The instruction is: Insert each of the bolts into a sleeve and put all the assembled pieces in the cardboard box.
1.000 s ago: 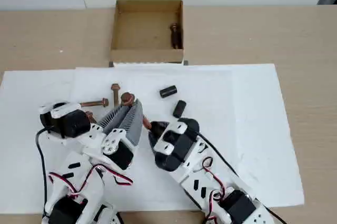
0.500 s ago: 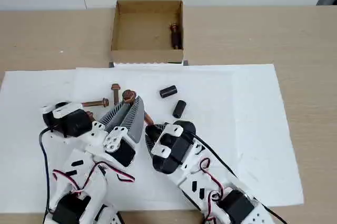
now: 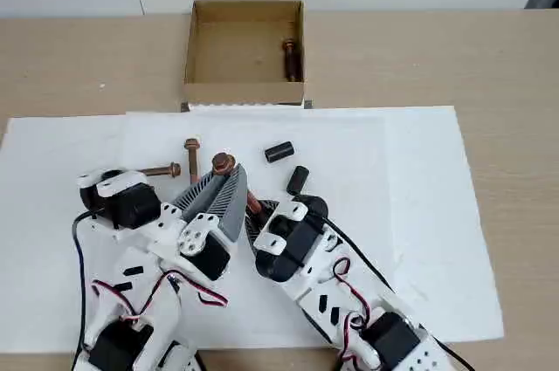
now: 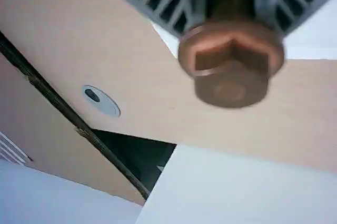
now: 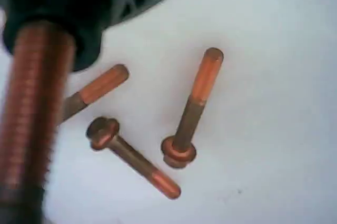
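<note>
High view shows the left gripper (image 3: 225, 177) pinching a bolt (image 3: 223, 161) just under its head. The bolt's long axis runs diagonally from the head, on the cardboard box (image 3: 244, 92) side, down to the right gripper (image 3: 262, 216), which is close at the threaded end. In the right wrist view this end passes into a dark sleeve (image 5: 79, 29); whether that gripper squeezes it I cannot tell. Compared with one second before, bolt and left gripper are shifted a little toward the right arm
</note>
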